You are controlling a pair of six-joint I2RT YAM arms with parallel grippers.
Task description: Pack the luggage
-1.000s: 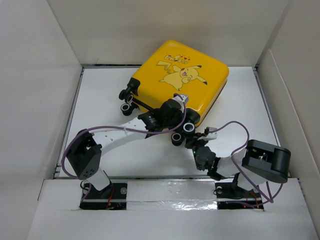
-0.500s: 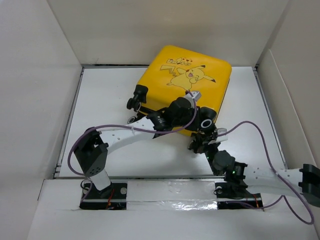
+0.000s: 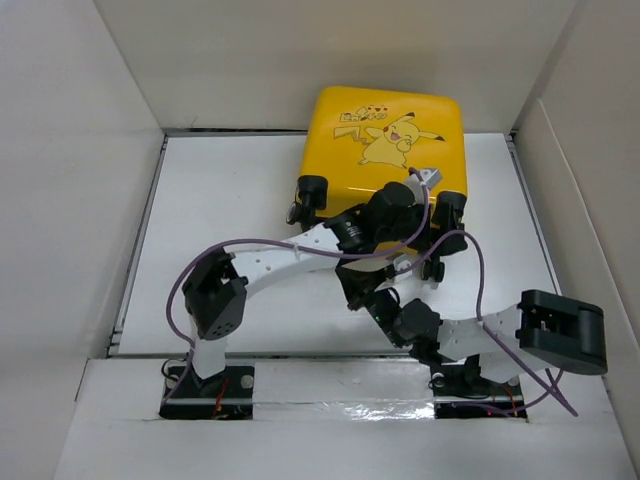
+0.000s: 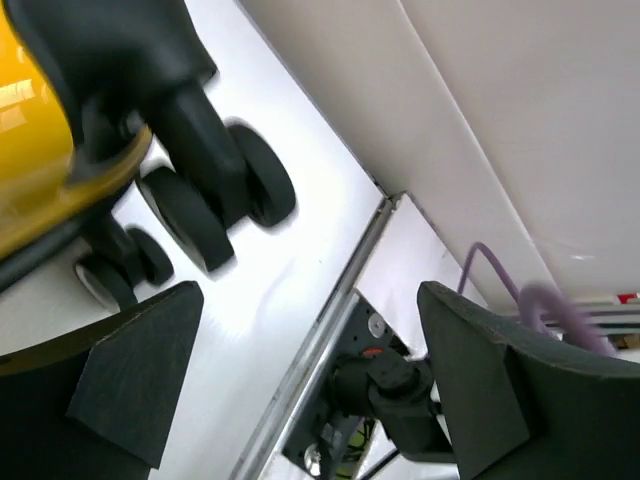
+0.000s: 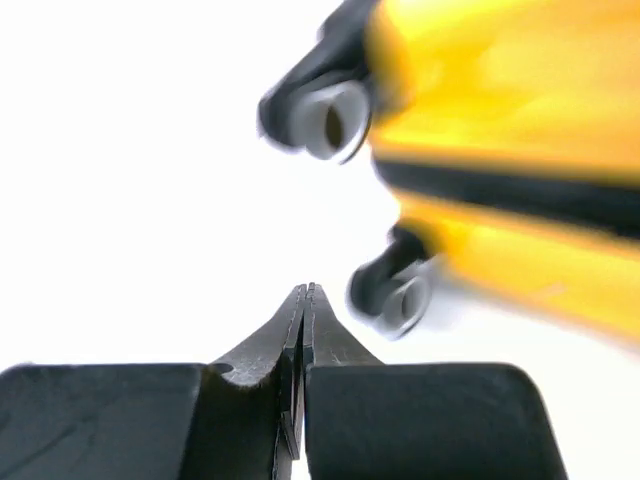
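Note:
The luggage [image 3: 385, 135] is a yellow hard-shell case with a Pikachu print. It lies closed and flat at the back of the table, wheels toward me. My left gripper [image 3: 415, 212] hangs at its near edge beside the right wheel pair, open. In the left wrist view the left gripper [image 4: 310, 375] has nothing between its wide-spread fingers, and the black wheels [image 4: 215, 195] and yellow shell [image 4: 30, 150] sit up left. My right gripper [image 3: 355, 280] is shut and empty just in front of the case. The right wrist view shows the right gripper [image 5: 305, 292] near two blurred wheels [image 5: 330, 120].
White walls [image 3: 80, 150] box in the table on the left, back and right. A metal seam [image 3: 135, 250] runs along the left side. Purple cables [image 3: 470, 290] loop off both arms. The right arm's base [image 4: 385, 385] shows between my left fingers.
The luggage has turned anticlockwise and slid toward the back right, its wheels now facing me. My left gripper went from shut to wide open. The right gripper rose and moved to the left.

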